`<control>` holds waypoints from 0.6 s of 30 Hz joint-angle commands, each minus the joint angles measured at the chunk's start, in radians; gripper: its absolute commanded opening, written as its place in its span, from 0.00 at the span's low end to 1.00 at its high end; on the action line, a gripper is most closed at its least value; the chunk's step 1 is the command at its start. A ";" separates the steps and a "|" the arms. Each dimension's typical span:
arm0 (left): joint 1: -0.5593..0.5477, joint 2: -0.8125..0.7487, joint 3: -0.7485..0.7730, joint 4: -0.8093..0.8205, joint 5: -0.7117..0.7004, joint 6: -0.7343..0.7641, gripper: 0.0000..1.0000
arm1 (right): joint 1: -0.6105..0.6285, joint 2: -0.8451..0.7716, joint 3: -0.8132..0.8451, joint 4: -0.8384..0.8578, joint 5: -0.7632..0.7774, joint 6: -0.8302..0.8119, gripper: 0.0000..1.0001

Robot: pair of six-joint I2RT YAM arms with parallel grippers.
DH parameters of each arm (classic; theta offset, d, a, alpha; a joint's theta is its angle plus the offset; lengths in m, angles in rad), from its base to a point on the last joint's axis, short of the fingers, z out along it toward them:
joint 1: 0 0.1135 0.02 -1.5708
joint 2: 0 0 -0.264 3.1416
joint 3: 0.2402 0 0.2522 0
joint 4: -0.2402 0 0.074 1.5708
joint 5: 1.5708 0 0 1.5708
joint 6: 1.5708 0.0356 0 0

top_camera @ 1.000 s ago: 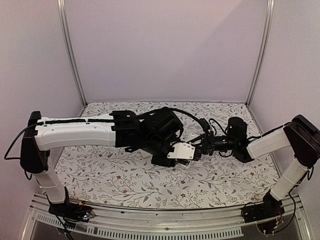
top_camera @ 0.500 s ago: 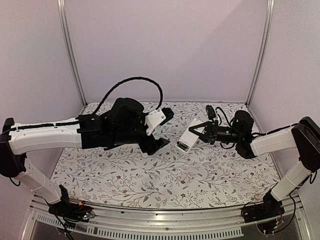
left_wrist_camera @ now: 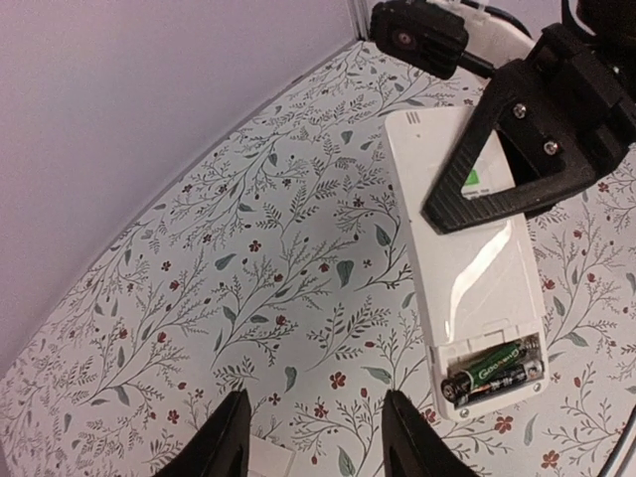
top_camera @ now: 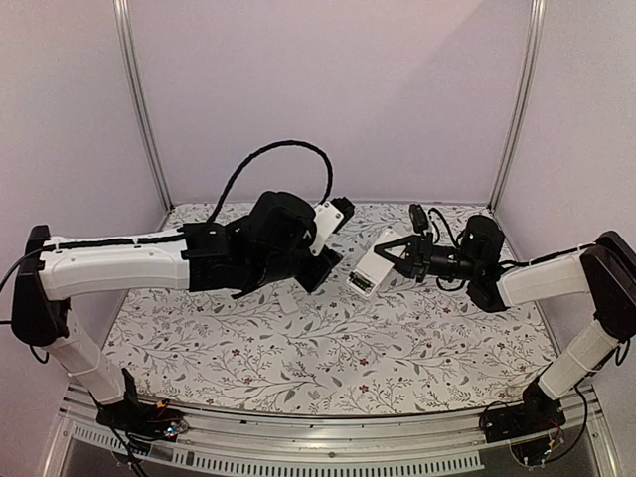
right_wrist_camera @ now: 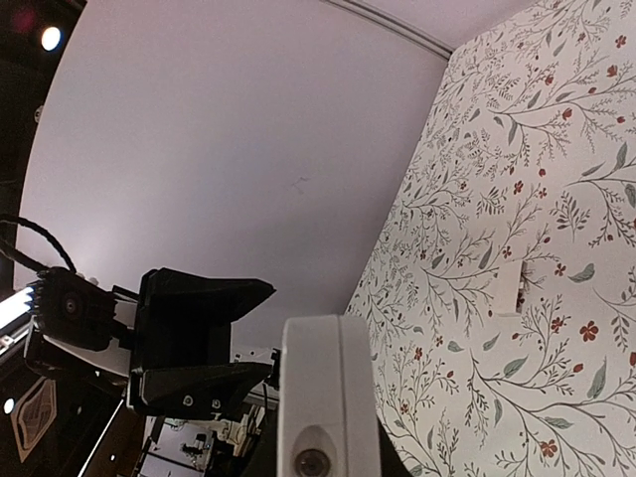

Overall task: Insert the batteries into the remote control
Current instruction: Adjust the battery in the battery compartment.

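Slippage is the main worry. The right gripper is clamped shut on the remote near its upper end and holds it tilted above the counter, with the open battery bay at the free, lower end. Any push at that end would lever the remote in the grip and could twist it or knock it loose. With the bay uncovered and facing the left wrist camera, a jolt might also shake a battery out.

The left gripper hovers well above the counter, its jaws partly apart with nothing between them. The cover lies flat below it. Thin and flush with the patterned surface, it will likely be hard to lift: the fingers could skid it away or pinch it crooked, and a skewed cover would jam against the bay edges instead of sliding home.

Counts:
- Remotes: one.
- Covers: one, on the counter well apart from the remote.
- Batteries: one plainly seated in the bay. A second seems to lie just beside it, though I cannot tell for certain.
- Grippers: two.
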 commanded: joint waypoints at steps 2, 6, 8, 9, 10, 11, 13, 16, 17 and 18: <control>-0.025 0.045 0.044 -0.043 -0.044 0.006 0.44 | 0.006 -0.008 0.028 -0.014 0.017 0.007 0.00; -0.041 0.070 0.068 -0.057 -0.042 0.010 0.42 | 0.007 -0.007 0.031 -0.017 0.015 0.007 0.00; -0.043 0.078 0.073 -0.059 -0.036 0.010 0.40 | 0.006 -0.007 0.031 -0.018 0.014 0.007 0.00; -0.044 0.081 0.076 -0.061 -0.025 0.010 0.40 | 0.007 -0.007 0.031 -0.018 0.015 0.007 0.00; -0.045 0.084 0.079 -0.062 -0.019 0.010 0.40 | 0.007 -0.006 0.031 -0.018 0.015 0.007 0.00; -0.047 0.088 0.081 -0.063 -0.013 0.010 0.39 | 0.007 -0.007 0.031 -0.018 0.015 0.007 0.00; -0.053 0.093 0.085 -0.064 -0.002 0.025 0.38 | 0.008 -0.007 0.032 -0.020 0.015 0.006 0.00; -0.058 0.102 0.095 -0.070 0.009 0.031 0.37 | 0.006 -0.005 0.031 -0.019 0.014 0.006 0.00; -0.059 0.105 0.096 -0.071 0.008 0.032 0.37 | 0.006 -0.005 0.031 -0.018 0.013 0.007 0.00; -0.059 0.108 0.098 -0.072 0.011 0.033 0.36 | 0.007 -0.005 0.031 -0.018 0.012 0.007 0.00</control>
